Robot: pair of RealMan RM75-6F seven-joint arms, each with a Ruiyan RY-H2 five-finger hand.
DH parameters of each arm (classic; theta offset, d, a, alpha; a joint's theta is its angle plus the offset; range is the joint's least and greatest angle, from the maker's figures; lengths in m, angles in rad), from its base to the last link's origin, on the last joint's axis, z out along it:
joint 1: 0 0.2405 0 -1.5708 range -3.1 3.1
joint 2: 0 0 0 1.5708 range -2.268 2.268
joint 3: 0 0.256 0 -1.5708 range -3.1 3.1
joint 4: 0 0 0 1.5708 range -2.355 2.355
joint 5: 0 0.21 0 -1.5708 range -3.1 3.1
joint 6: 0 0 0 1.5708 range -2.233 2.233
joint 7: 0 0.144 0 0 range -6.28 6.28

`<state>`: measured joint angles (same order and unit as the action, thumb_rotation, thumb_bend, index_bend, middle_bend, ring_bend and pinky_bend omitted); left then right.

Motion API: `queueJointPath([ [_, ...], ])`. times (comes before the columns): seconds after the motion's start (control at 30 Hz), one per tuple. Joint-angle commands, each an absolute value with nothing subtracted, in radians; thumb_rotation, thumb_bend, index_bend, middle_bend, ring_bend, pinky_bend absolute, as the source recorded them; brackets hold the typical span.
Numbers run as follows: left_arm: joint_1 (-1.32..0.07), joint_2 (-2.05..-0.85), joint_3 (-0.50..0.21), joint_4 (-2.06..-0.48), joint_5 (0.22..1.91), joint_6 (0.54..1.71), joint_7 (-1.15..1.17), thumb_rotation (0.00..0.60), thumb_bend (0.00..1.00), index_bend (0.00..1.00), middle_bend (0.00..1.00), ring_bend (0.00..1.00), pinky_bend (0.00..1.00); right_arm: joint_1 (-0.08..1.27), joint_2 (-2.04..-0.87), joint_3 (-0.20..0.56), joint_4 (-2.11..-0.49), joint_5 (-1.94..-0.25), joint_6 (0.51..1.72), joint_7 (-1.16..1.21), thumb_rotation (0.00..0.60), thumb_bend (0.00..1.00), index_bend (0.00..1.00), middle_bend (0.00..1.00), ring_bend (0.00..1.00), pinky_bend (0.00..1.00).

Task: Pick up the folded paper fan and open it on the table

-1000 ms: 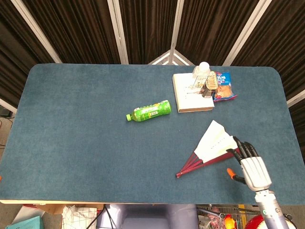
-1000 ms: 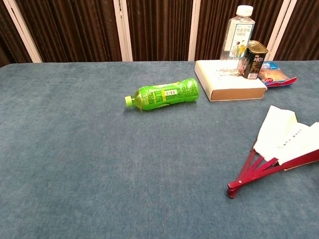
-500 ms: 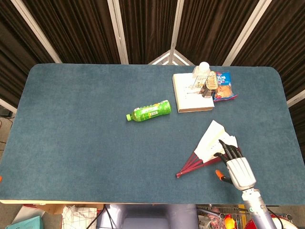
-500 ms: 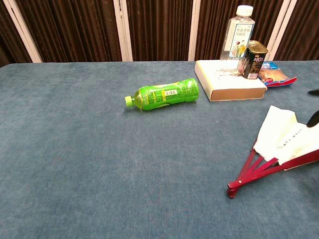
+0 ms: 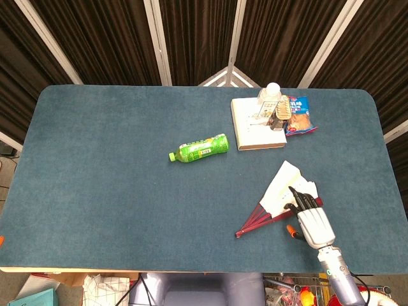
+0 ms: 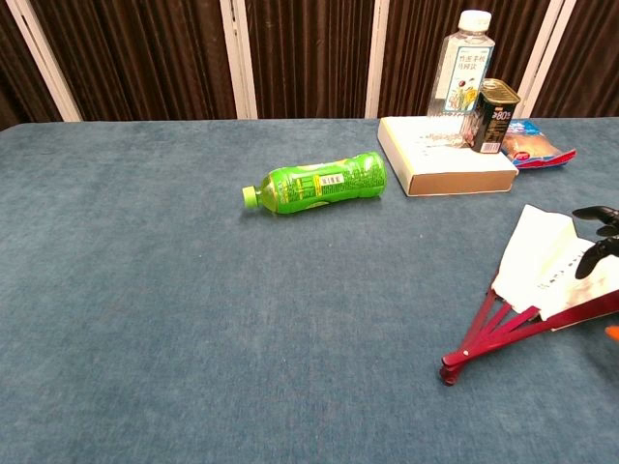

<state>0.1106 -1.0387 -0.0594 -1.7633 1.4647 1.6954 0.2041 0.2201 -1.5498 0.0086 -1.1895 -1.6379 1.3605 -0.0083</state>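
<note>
The paper fan point(image 5: 279, 189) lies partly spread on the blue table near its front right, white leaf pointing away and red ribs meeting at a pivot point(image 5: 238, 234). In the chest view the fan point(image 6: 545, 269) reaches the right edge of the frame. My right hand point(image 5: 310, 220) is over the fan's right side, its dark fingers point(image 5: 298, 199) stretched across the white paper. The chest view shows only the fingertips point(image 6: 593, 249), apart from each other over the leaf. I cannot tell whether they press the paper. Only my left hand's orange thumb tip shows, at the head view's left edge.
A green bottle point(image 5: 199, 148) lies on its side mid-table. At the back right stands a white box point(image 5: 252, 129) with a water bottle point(image 5: 272, 94) and a dark can point(image 5: 278, 115) on it, and a snack packet point(image 5: 299, 118) beside it. The table's front edge point(image 5: 191, 266) is close to the fan.
My right hand has moved left from beside the fan's right edge to over its white leaf. The fan stays partly spread in the same place.
</note>
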Motion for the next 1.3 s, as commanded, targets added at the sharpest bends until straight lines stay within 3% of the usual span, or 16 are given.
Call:
queueJointPath([
  [0.03,0.111,-1.039,-0.06,-1.764,1.462,1.695,0.205,0.6,0.04,0.15,0.0,0.0,0.0,0.228,-1.563,0.011,-1.164,-1.633,1.355,0.003,0.6,0.28,0.38,0.04,0.15,0.17],
  [1.3,0.108,-1.048,-0.066,-1.764,1.453,1.696,0.227,0.6,0.04,0.15,0.0,0.0,0.0,0.324,-1.684,0.029,-0.993,-1.584,1.239,0.022,0.6,0.29,0.51,0.06,0.16,0.18],
])
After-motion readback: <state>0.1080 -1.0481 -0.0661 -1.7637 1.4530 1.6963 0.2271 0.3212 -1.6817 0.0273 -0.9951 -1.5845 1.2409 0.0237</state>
